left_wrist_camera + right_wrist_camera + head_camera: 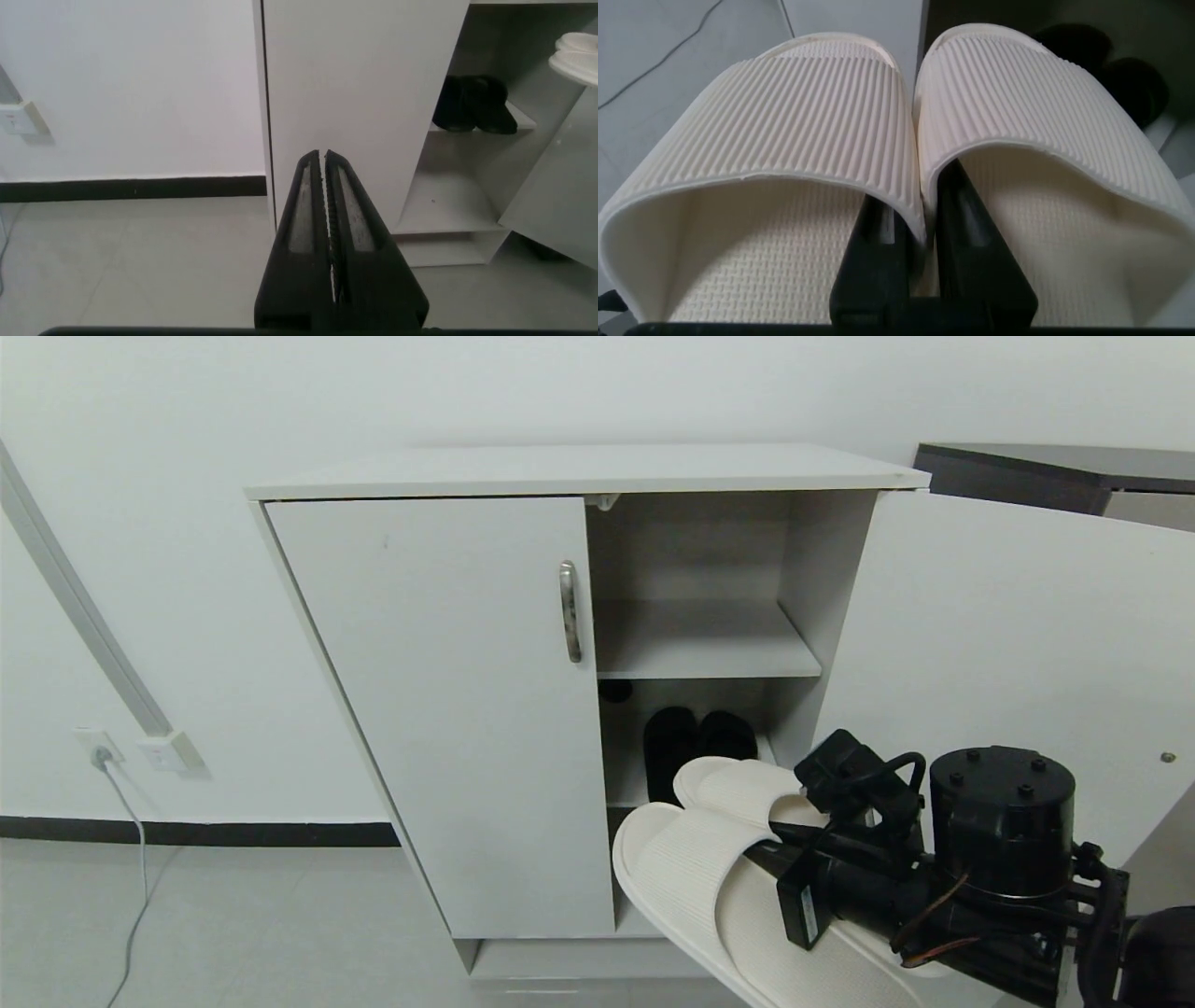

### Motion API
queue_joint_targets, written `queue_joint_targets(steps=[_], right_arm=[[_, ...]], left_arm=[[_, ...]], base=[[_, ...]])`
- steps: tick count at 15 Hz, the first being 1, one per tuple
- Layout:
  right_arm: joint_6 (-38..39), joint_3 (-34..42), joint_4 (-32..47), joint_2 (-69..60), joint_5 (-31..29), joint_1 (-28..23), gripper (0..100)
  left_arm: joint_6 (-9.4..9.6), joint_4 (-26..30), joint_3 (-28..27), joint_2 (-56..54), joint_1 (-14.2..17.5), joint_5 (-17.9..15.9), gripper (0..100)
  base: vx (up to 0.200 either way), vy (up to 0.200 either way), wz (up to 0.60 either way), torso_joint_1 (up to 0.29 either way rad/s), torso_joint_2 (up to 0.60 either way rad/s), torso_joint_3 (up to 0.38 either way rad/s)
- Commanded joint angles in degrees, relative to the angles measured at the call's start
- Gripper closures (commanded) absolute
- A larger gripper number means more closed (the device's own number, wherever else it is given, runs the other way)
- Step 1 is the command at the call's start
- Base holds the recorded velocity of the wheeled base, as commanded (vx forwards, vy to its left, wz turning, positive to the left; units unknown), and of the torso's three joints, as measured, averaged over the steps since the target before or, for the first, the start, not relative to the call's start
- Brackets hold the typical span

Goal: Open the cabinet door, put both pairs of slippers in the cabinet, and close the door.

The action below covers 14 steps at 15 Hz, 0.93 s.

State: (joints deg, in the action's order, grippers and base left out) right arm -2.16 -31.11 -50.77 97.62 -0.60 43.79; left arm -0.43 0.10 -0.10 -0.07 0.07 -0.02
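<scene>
A white cabinet [429, 709] stands against the wall with its right door [1018, 653] swung open and its left door shut. A black pair of slippers [695, 747] lies on the lower shelf inside, also in the left wrist view [475, 103]. My right gripper [915, 252] is shut on the inner edges of a white pair of slippers [709, 859], held side by side just in front of the open compartment, toes toward it [906, 121]. My left gripper [327, 201] is shut and empty, held low in front of the shut left door.
A metal handle [569, 611] runs down the shut left door. The upper shelf [700, 644] inside is bare. A wall socket with a cable [98, 751] is at the left. A dark cabinet top [1055, 467] shows behind the open door. Grey tiled floor lies in front.
</scene>
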Motion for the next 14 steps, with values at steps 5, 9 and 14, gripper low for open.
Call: queue_joint_targets(steps=[5,9,14], right_arm=[[0.0,0.2,-0.2,1.0,0.1,0.5,100],[-0.7,0.8,-1.3,2.0,0.1,0.5,100],[-1.7,1.8,-5.9,4.0,-0.1,0.8,100]], left_arm=[[-0.01,0.0,0.0,0.1,0.0,0.0,100],[-0.01,0.0,0.0,0.1,0.0,0.0,100],[-0.01,0.0,0.0,0.1,0.0,0.0,100]], base=[[0.0,0.0,0.0,0.0,0.0,0.0],[0.0,0.0,0.0,0.0,0.0,0.0],[0.0,0.0,-0.24,0.001,0.0,-0.001]])
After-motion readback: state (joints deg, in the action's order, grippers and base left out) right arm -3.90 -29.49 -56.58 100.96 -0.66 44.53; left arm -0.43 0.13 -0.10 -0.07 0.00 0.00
